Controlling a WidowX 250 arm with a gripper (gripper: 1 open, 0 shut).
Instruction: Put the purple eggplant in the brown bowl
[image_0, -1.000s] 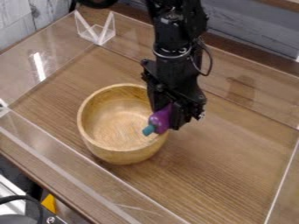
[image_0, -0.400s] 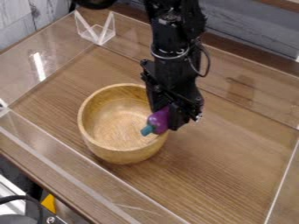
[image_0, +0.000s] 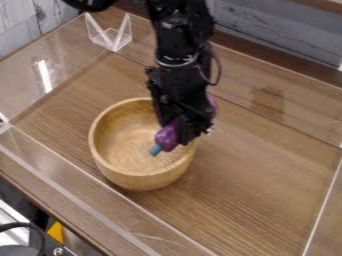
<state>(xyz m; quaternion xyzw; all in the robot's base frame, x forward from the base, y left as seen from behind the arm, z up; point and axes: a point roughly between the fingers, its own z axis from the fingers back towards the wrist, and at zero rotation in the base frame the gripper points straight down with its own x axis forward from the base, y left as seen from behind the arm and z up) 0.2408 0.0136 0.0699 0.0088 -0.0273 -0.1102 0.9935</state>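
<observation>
The brown bowl (image_0: 118, 150) sits on the wooden table, left of centre. My gripper (image_0: 174, 132) points straight down over the bowl's right inner side, shut on the purple eggplant (image_0: 168, 136). The eggplant hangs tilted between the fingers, its teal stem tip (image_0: 156, 152) pointing down and to the left into the bowl's hollow. Black fingers hide the eggplant's middle.
Clear acrylic walls (image_0: 54, 70) ring the table on the left and front. A clear plastic stand (image_0: 111, 32) is at the back left. Bare wooden tabletop (image_0: 267, 170) lies right of the bowl.
The gripper has carried the eggplant to the left, from the bowl's right rim to over its inside. The grip is unchanged and the bowl has not moved.
</observation>
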